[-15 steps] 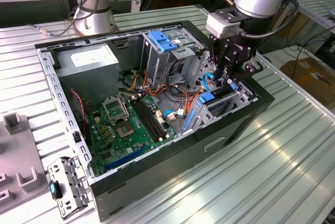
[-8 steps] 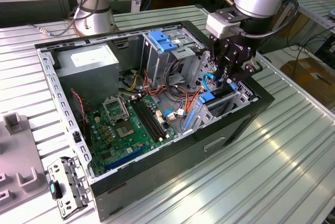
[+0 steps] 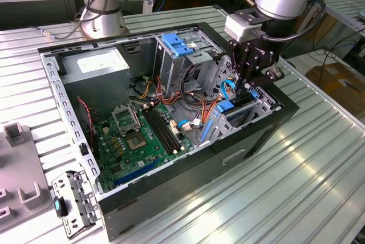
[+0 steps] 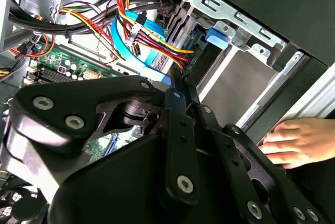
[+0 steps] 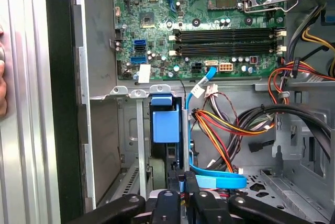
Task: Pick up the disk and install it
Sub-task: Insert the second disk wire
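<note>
The disk stands on edge in the drive bay at the case's front corner, on the exterior view's right. Its blue rail end shows in the dark slot, and also as a blue tab between the bay's metal walls. My gripper hangs straight over that bay. Its black fingers are drawn together, and the tips sit just above the disk's edge beside a thin metal wall. Whether they touch the disk is hidden. The gripper points into the slot.
The open computer case lies on a ribbed metal table. Inside are a motherboard, a grey power supply, a blue latch piece and cable bundles. A person's hand is beside the case. A loose bracket lies at the left.
</note>
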